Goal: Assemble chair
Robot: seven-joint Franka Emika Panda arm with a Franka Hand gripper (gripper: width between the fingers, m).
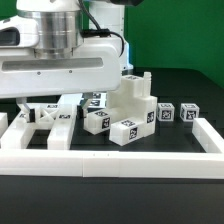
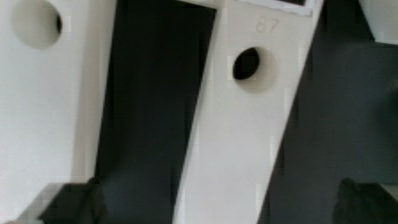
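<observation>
Straddling one of two holed slats [image 2: 237, 140], the gripper [image 2: 217, 205] stood released, fingers [image 2: 71, 206] clear of it. The chair [image 1: 135, 102] lay in parts behind the border rail [image 1: 110, 160], two tagged blocks [image 1: 165, 113] at the exterior view's right.

Your chair parts [image 1: 131, 108] at the frame's centre look like smooth, matt white plastic, with flat printed black-and-white tags [image 1: 126, 131]. The rail [image 1: 110, 158] along the bottom looks alike. The desk [image 1: 170, 138] is dull black. Upper left, the arm [image 1: 60, 62] shell shows a slight sheen. Up close, the drilled bar [image 2: 240, 140] is smooth matt white.
</observation>
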